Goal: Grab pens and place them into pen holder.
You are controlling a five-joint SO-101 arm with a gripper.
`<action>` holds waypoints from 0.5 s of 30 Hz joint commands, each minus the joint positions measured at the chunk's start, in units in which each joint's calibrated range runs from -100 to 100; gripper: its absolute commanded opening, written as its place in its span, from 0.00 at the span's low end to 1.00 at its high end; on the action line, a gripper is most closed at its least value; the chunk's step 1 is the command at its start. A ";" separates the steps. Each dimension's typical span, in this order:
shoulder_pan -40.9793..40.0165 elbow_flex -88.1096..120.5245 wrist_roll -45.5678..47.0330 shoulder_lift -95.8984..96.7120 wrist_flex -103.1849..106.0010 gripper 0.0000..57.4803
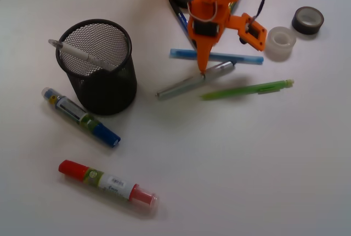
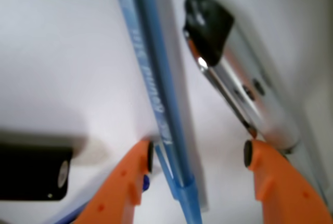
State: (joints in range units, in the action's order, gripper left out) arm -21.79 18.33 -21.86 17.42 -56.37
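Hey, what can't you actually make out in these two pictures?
- Dark blue pen: front view, partly hidden behind the arm.
- Gripper: wrist view shows it open, straddling the light blue pen; which pen it targets is unclear.
- Silver pen: wrist view, blurred, cut off by the fingers.
- Marker labels: front view, too small to read.

Light blue pen: we are seeing pale lettering along the barrel, too blurred for us to read.
Red marker: white label, print too small.
Blue marker: label print illegible.
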 commanded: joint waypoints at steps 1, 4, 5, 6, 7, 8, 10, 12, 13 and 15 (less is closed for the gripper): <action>0.07 -7.82 0.29 6.25 -3.82 0.22; 0.07 -9.36 0.29 7.61 -4.70 0.01; 0.37 -9.36 0.29 7.61 -4.70 0.01; 0.74 -9.36 0.29 7.70 -4.70 0.01; 0.97 -9.18 0.34 7.61 -4.70 0.01; 1.12 -9.18 0.44 7.61 -4.70 0.01; 1.27 -9.63 1.22 7.19 -4.78 0.01; 1.27 -9.81 1.42 4.72 -4.70 0.01; 1.34 -9.81 1.42 2.60 -4.70 0.01; 1.34 -9.81 1.42 -2.67 -4.70 0.01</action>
State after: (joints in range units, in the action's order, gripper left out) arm -20.98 9.25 -20.68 22.13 -60.78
